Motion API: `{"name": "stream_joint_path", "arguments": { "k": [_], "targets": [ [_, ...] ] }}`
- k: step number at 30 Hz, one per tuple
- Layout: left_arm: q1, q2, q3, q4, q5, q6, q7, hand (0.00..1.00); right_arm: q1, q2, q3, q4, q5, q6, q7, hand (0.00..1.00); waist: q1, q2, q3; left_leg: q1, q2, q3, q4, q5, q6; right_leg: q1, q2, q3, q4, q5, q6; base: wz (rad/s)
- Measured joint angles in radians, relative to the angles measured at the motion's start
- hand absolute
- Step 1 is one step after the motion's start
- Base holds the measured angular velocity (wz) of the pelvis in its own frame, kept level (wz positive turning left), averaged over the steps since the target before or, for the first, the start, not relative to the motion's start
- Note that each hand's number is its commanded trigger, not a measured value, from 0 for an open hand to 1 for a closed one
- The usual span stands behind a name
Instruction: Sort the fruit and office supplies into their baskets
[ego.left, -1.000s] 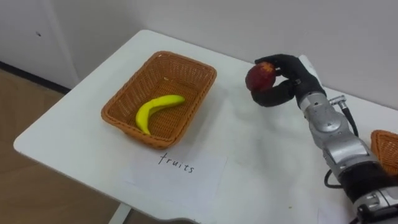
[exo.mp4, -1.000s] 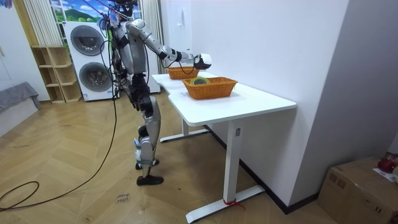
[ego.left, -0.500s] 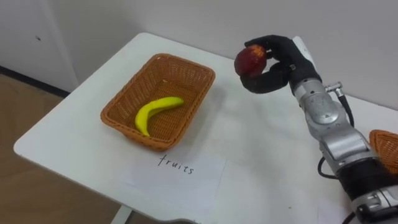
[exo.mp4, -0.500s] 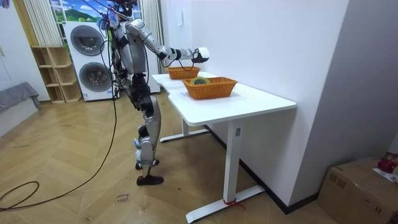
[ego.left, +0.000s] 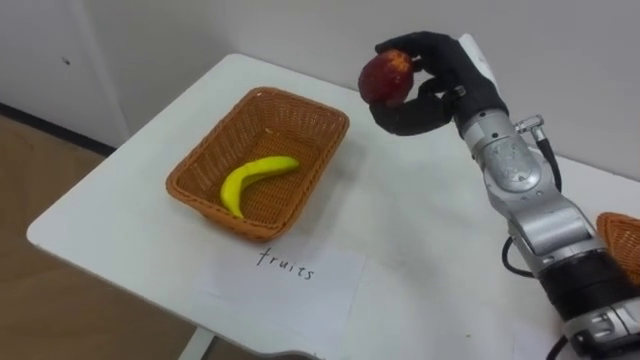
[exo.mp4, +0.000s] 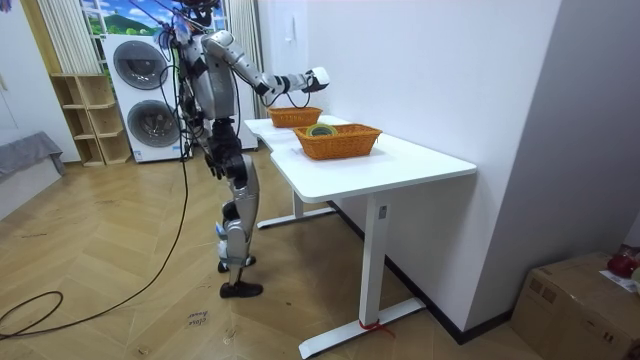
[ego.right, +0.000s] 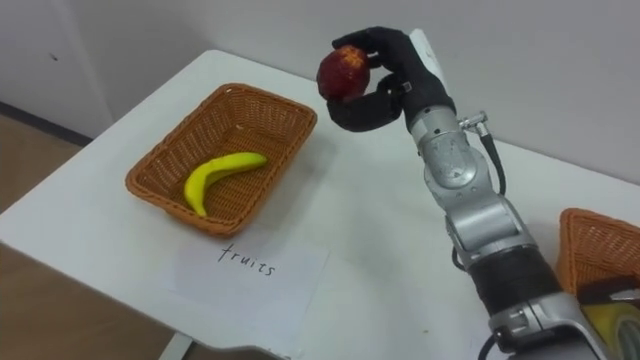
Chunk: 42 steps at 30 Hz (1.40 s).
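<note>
- The right hand (ego.left: 445, 85) grips a red apple (ego.left: 383, 77) above the table (ego.left: 400, 250), at two o'clock from the wicker fruit basket (ego.left: 195, 165).
- Done: a banana (ego.left: 256, 178) lies inside that basket.
- Left: the apple is not yet in; a second basket (ego.left: 625, 240) sits at four o'clock.

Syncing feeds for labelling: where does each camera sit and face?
Left eye view: robot's head, looking down at the fruit basket, banana and table; right robot hand holding the apple shows.
Right eye view: same head, same scene, more of the second basket.
Room view: across the room, facing the table and whole standing robot.
Shared: raised right arm, both baskets.
</note>
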<state>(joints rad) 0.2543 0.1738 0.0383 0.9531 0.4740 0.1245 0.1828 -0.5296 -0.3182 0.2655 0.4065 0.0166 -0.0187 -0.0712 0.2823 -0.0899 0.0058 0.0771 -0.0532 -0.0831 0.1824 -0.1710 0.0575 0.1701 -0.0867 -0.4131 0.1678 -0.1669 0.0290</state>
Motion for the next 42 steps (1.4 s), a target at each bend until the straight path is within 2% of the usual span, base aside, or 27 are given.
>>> {"name": "stream_joint_path", "arguments": {
  "k": [4, 11, 17, 18, 21, 25, 29, 34, 40, 42],
  "targets": [
    [0.002, -0.003, 0.001, 0.0, 0.0, 0.003, -0.001, 0.0, 0.0, 0.001, 0.007, 0.0, 0.0, 0.0, 0.004, 1.0, 0.022, 0.001, -0.0013, 0.001, -0.001, -0.006, 0.004, 0.0, 0.0, 0.003, 0.0, -0.002, -0.001, 0.0, 0.0, 0.04],
    [0.004, -0.007, 0.008, -0.002, -0.001, 0.005, -0.001, 0.0, 0.0, 0.008, 0.029, 0.0, -0.009, 0.006, 0.032, 1.0, 0.028, 0.0, -0.0022, -0.004, -0.006, -0.014, 0.004, 0.0, 0.0, 0.003, -0.002, -0.004, -0.002, -0.002, 0.003, 0.03],
    [0.002, -0.007, 0.018, -0.004, -0.001, 0.008, 0.0, 0.0, 0.0, 0.032, 0.029, 0.009, -0.013, 0.013, 0.031, 1.0, 0.037, 0.002, -0.0006, -0.005, -0.006, -0.018, 0.007, 0.0, 0.0, 0.003, -0.002, -0.004, -0.002, -0.002, 0.003, 0.0],
    [0.001, -0.008, 0.018, -0.004, -0.001, 0.008, 0.0, 0.0, 0.0, 0.039, 0.029, 0.01, -0.015, 0.018, 0.031, 1.0, 0.04, 0.007, 0.0024, -0.005, -0.007, -0.018, 0.007, 0.0, 0.0, 0.003, -0.002, -0.003, -0.002, -0.002, 0.003, 0.0],
    [-0.001, -0.011, 0.017, -0.004, -0.001, 0.009, 0.0, 0.0, 0.0, 0.051, 0.03, 0.011, -0.029, 0.022, 0.031, 1.0, 0.052, 0.008, 0.0031, -0.009, -0.007, -0.02, 0.004, 0.0, 0.001, 0.001, -0.002, -0.003, -0.003, -0.002, 0.003, 0.01],
    [0.001, -0.014, 0.017, -0.004, 0.0, 0.031, 0.0, 0.0, 0.0, 0.087, 0.03, 0.011, -0.046, 0.039, 0.035, 1.0, 0.055, 0.009, 0.0031, -0.016, -0.011, -0.027, 0.007, 0.0, 0.001, 0.002, -0.001, -0.004, -0.013, -0.002, 0.003, 0.04],
    [0.001, -0.021, 0.017, -0.009, 0.0, 0.045, -0.003, 0.0, 0.0, 0.091, 0.039, 0.011, -0.057, 0.043, 0.043, 1.0, 0.059, 0.015, 0.0013, -0.021, -0.012, -0.03, 0.007, 0.0, 0.001, 0.0, -0.001, -0.004, -0.017, -0.002, 0.003, 0.04],
    [0.002, -0.023, 0.017, -0.043, 0.0, 0.048, -0.011, 0.0, 0.0, 0.091, 0.063, 0.01, -0.054, 0.043, 0.043, 1.0, 0.057, 0.02, -0.0052, -0.028, -0.012, -0.04, 0.007, 0.0, 0.0, -0.002, -0.001, -0.014, -0.017, -0.002, 0.003, 0.06],
    [-0.008, -0.021, 0.017, -0.053, 0.0, 0.048, -0.011, 0.0, 0.0, 0.092, 0.072, 0.01, -0.052, 0.05, 0.067, 1.0, 0.068, 0.008, -0.0078, -0.031, -0.012, -0.045, 0.009, 0.001, 0.0, -0.003, -0.002, -0.027, -0.017, -0.002, 0.003, 0.04],
    [-0.009, -0.018, 0.017, -0.053, 0.0, 0.048, -0.011, 0.0, 0.0, 0.092, 0.072, 0.011, -0.052, 0.053, 0.067, 1.0, 0.075, -0.003, -0.0028, -0.031, -0.012, -0.047, 0.01, 0.001, 0.0, -0.002, -0.002, -0.028, -0.017, -0.002, 0.004, 0.04]
  ]
}}
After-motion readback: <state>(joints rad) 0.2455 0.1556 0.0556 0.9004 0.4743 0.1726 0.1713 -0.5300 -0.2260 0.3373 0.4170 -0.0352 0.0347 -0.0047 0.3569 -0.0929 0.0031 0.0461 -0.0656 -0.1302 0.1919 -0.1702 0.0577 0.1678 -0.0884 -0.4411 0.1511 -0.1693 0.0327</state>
